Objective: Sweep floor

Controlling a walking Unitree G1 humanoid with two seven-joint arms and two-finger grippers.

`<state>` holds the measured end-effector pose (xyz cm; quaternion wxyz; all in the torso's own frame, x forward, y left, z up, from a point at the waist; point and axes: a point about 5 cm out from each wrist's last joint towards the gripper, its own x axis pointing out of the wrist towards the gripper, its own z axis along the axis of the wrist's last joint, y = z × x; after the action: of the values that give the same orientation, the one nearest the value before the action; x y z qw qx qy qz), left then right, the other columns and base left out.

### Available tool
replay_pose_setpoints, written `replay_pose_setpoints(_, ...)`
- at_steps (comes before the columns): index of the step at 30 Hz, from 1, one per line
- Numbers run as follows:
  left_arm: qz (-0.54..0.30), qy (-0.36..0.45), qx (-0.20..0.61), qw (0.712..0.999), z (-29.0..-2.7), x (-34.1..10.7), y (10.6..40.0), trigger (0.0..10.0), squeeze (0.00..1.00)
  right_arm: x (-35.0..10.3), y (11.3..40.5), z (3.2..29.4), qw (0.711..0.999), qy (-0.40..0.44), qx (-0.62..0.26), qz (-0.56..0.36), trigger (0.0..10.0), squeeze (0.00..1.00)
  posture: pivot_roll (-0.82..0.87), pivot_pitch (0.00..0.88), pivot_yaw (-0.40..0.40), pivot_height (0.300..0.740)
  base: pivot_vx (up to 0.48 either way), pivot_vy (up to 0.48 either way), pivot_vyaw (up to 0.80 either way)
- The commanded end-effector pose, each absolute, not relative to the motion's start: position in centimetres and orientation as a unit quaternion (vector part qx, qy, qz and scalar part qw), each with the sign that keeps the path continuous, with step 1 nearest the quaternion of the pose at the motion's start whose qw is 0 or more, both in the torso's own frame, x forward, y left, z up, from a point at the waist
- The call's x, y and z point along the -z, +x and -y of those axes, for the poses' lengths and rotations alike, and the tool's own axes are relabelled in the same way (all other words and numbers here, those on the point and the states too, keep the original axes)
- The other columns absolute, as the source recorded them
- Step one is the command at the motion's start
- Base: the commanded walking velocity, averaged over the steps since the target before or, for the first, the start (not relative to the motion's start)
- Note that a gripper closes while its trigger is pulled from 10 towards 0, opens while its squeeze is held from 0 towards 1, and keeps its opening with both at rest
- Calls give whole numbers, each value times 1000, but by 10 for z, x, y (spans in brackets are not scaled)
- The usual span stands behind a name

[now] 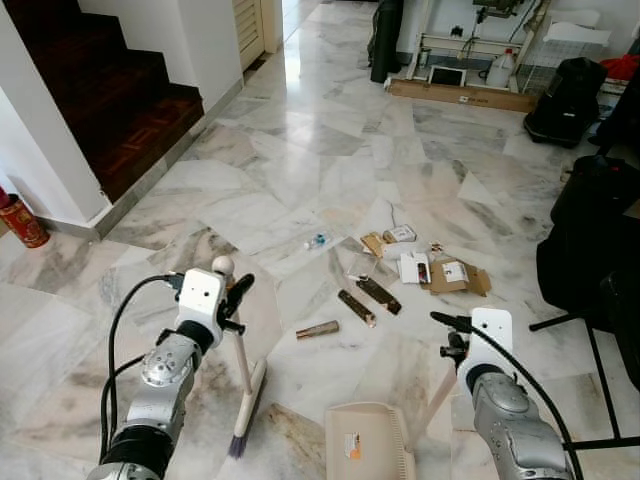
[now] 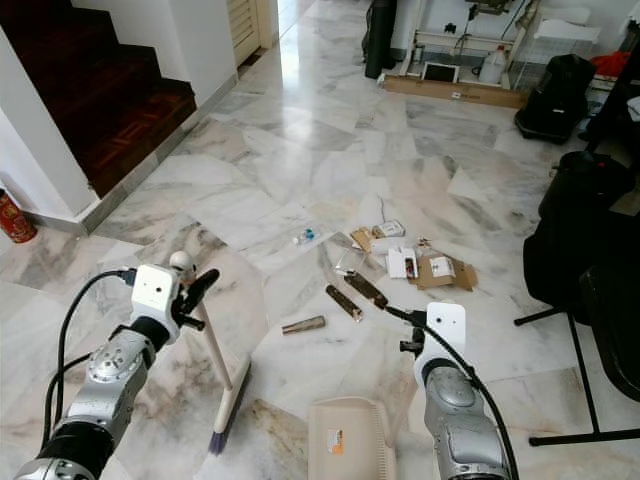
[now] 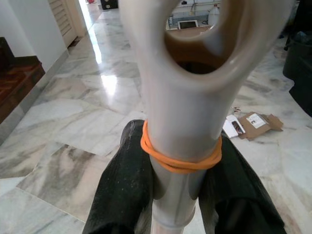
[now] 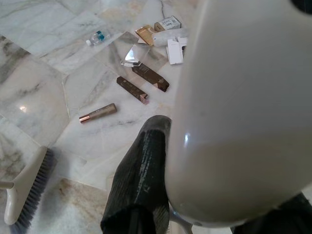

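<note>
While our left gripper [image 1: 236, 300] clamps the broom [image 1: 246, 390] handle, bristles on the floor lower left | right gripper [image 1: 448, 335] grips the dustpan [image 1: 366, 440] handle, pan flat at bottom centre, mouth facing the broom, ready to receive.

Open marble floor [image 1: 300, 160] ahead; litter [image 1: 400, 265] mid-path, black bags [image 1: 590, 240] block right

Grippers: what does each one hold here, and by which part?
The left gripper clamps the broom near its handle's top, just under the orange band. The right gripper grips the dustpan by its handle's upper end.
</note>
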<state>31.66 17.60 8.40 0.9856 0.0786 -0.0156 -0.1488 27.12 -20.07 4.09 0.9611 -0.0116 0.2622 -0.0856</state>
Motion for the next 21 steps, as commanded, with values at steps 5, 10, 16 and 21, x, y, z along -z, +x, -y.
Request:
replay_pose_setpoints(5,22,95,153,983,-177,-90,320,10000,0,-41,272,199,960,-6,84,-266,0,0,64,88,12,740,0,0,0)
replay_pose_setpoints(10,21,98,155,983,-177,-90,320,10000,0,-41,273,198,961,-2,83,-262,0,0,65,83,10,740,0,0,0)
replay_pose_setpoints(16,22,100,151,983,-177,-89,320,10000,0,-51,280,194,971,10,83,-223,0,0,61,72,8,740,0,0,0)
replay_pose_setpoints(21,26,107,133,985,-182,-90,320,10000,0,-57,290,190,977,9,87,-193,392,0,63,58,5,740,0,0,0)
